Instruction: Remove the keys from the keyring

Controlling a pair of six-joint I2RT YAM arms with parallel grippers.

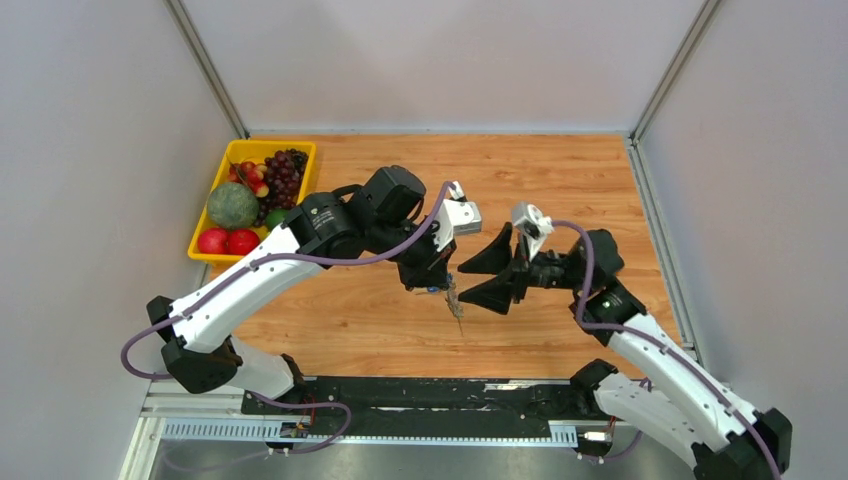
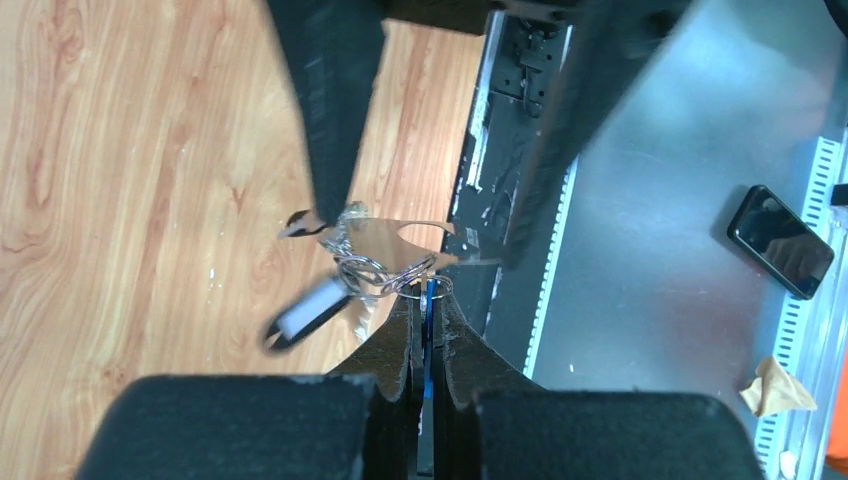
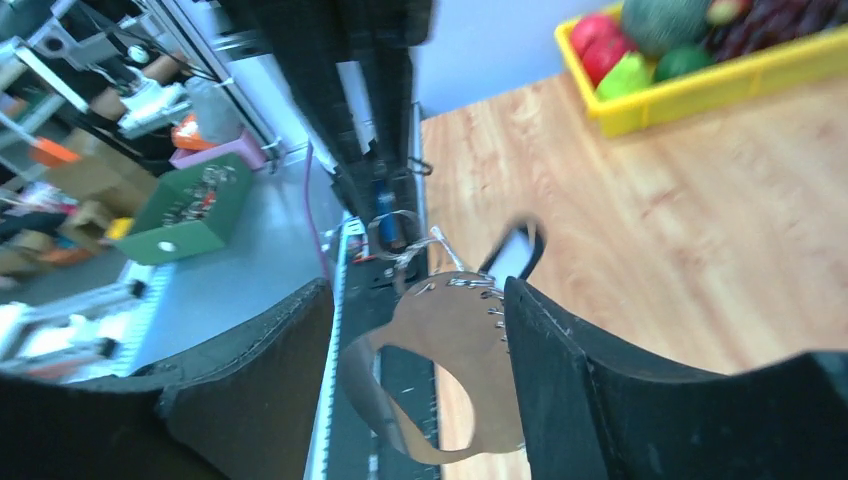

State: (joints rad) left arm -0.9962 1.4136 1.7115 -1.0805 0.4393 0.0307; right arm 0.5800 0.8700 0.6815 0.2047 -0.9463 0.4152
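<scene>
My left gripper (image 2: 428,295) is shut on a blue key (image 2: 430,322), held edge-on between its fingers above the table's middle. From that key hang small wire rings (image 2: 365,270), a black-and-white fob (image 2: 305,315) and the keyring (image 2: 400,238), a flat metal loop with an oval hole. In the right wrist view the keyring (image 3: 455,325) sits between the spread fingers of my open right gripper (image 3: 418,300), close against the right finger. From above, the left gripper (image 1: 440,285) and right gripper (image 1: 478,277) meet over the dangling bunch (image 1: 455,305).
A yellow tray (image 1: 205,255) of fruit stands at the table's back left. A black rail (image 1: 400,395) runs along the near edge. Off the table lie a phone (image 2: 780,240) and a green box (image 3: 190,210).
</scene>
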